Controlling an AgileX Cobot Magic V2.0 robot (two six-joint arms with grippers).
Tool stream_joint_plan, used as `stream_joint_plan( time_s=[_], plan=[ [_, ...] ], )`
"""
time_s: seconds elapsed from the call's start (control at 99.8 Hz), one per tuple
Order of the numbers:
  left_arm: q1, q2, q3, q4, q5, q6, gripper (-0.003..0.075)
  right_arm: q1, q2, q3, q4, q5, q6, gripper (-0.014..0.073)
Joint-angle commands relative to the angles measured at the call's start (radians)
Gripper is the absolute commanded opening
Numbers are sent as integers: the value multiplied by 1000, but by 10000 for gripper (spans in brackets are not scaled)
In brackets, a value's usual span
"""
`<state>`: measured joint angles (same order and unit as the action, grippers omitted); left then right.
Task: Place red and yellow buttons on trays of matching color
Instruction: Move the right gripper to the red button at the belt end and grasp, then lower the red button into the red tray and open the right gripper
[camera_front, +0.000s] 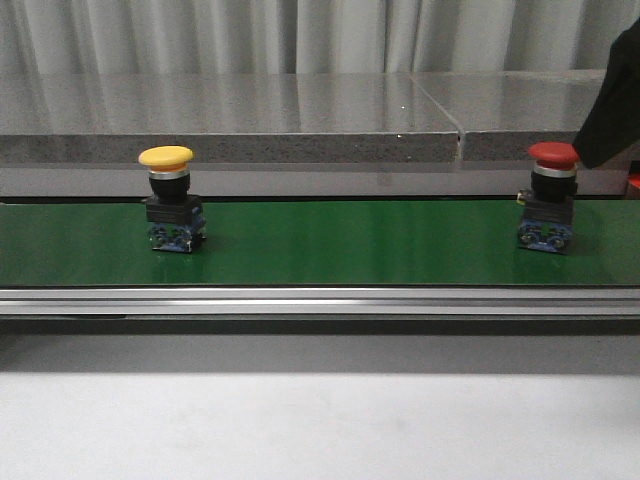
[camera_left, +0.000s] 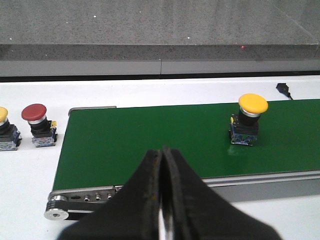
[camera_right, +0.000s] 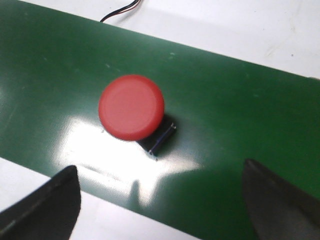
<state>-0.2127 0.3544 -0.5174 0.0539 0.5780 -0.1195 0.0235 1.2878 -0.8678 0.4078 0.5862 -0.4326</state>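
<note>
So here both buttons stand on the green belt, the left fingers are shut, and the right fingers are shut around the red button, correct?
Not quite. The right wrist view shows the right gripper open, its fingers spread wide and clear of the red button. The rest holds: the yellow button is also on the belt, and the left gripper is shut.

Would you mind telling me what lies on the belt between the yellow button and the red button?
Nothing: in the front view only bare green belt stretches between the yellow button and the red button.

Left hand (camera_left: 162, 200) closed, empty — yellow button (camera_left: 248, 120) upright on belt (camera_left: 150, 145).
</note>
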Motion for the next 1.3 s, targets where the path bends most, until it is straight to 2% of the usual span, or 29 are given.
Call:
stream_joint_plan(
  time_s=[0.0,0.231,0.301,0.371,0.521,0.591,0.762,0.902,1.293],
  plan=[
    [-8,8,-25,-3,-68,-1,-19,6,17,-56,23,-52,-13,644],
    [-8,8,-25,-3,-68,-1,-19,6,109,-104,22,-77,-30,642],
    [-8,8,-25,-3,-68,-1,-19,6,130,-114,22,-80,-30,603],
    [-8,8,-25,-3,-68,-1,-19,6,146,-115,22,-98,-30,514],
    [-8,8,-25,-3,-68,-1,-19,5,163,-115,22,-105,-30,264],
    [-8,8,-25,-3,-68,-1,-19,5,163,-116,22,-105,-30,212],
    [-8,8,-25,-3,-68,-1,-19,-3,163,-172,22,-60,-30,204],
    [-8,8,-25,-3,-68,-1,-19,-57,163,-274,22,2,-30,204],
    [-8,8,-25,-3,-68,-1,-19,-387,265,-585,24,105,-2,204]
  ],
)
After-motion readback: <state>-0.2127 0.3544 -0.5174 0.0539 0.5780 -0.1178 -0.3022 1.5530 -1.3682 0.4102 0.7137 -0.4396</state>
